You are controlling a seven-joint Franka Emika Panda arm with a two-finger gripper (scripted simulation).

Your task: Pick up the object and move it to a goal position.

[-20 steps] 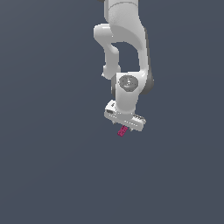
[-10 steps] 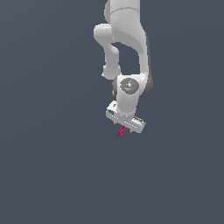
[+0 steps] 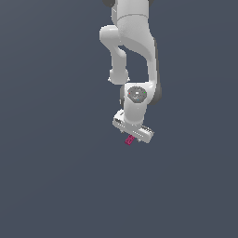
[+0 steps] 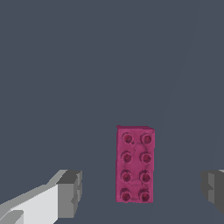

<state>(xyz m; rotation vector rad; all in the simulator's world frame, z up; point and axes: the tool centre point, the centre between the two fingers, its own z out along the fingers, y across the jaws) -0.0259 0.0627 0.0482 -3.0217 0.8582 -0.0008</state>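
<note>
Looking at the exterior view from its left side across, most of that half is just flat dark blue-grey bench with nothing standing on it, then right of the middle you get the white arm coming down from the top edge, bending through a couple of chunky joints and ending in the gripper, which is tilted so its bar slopes down toward the exterior view's right. Poking out just under that bar is the brick, a tiny magenta-pink sliver, way smaller than the hand above it. From this angle I honestly can't say whether it's touching anything or how high the hand sits over the surface. The wrist view is a lot more helpful: one of the fingers shows as a grey pad on a white body, then comes the brick with its two rows of four studs facing the camera, lying flat on the bench with its long side running away from the lens, and then the other grey pad at the far edge of the shot. Clear grey gaps show on both sides of the brick, so the fingers are spread wide and straddling it without touching it, nothing pinched. It sits between the pads, a bit closer to the middle than to either one.
</note>
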